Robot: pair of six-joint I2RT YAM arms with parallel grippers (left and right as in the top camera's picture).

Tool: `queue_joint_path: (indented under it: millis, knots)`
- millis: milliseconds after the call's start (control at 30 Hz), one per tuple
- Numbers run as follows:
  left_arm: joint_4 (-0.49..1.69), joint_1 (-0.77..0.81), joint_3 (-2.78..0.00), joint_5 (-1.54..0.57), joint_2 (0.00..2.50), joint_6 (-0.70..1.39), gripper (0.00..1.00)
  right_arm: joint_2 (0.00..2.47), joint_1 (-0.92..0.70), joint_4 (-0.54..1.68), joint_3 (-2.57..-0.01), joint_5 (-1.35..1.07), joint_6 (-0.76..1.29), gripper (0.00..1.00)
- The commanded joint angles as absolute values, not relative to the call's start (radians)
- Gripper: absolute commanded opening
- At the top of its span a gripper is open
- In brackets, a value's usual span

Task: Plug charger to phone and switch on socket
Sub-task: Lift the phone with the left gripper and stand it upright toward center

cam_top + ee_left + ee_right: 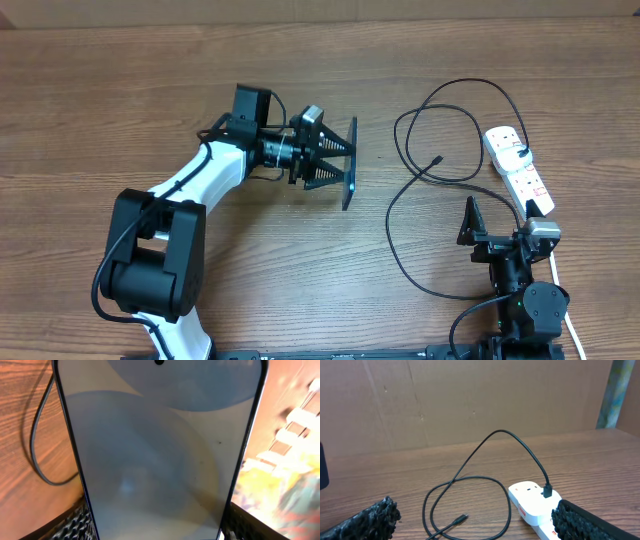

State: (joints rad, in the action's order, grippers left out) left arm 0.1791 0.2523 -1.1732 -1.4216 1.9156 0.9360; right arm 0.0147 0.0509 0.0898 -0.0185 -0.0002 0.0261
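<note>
Clamping one phone (348,190) by its two long edges, the left jaws hold it near the centre, edge-on to the overhead view; its pale screen fills the left wrist view. One charger (390,210) lies in loops on the tabletop (120,90) between phone and socket, its connector tip (437,160) free and well apart from the phone, its other end plugged into the one white socket (517,168) at the right. Right jaws stand apart, empty, near the socket's close end
</note>
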Motion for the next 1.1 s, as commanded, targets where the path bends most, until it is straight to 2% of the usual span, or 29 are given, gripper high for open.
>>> queue_joint_path:
  millis: [0, 200, 600, 633, 867, 1067]
  knots:
    - [0.137, 0.238, -1.187, -1.449, 1.919, 1.177, 0.46, 0.004, 0.045, 0.084, -0.008, -0.005, 0.018, 1.00]
    - [0.120, 0.234, -1.187, -1.401, 1.919, 1.287, 0.46, 0.004, 0.045, 0.084, -0.008, -0.005, 0.018, 1.00]
    - [0.094, 0.234, -1.187, -1.407, 1.919, 1.285, 0.44, 0.004, 0.045, 0.084, -0.008, -0.005, 0.018, 1.00]
    - [0.085, 0.235, -1.187, -1.407, 1.919, 1.276, 0.41, 0.004, 0.045, 0.084, -0.008, -0.005, 0.018, 1.00]
    - [-0.005, 0.236, -1.187, -1.406, 1.919, 1.128, 0.41, 0.004, 0.045, 0.084, -0.008, -0.005, 0.018, 1.00]
    - [-0.034, 0.236, -1.187, -1.390, 1.919, 0.894, 0.40, 0.004, 0.045, 0.084, -0.008, -0.005, 0.018, 1.00]
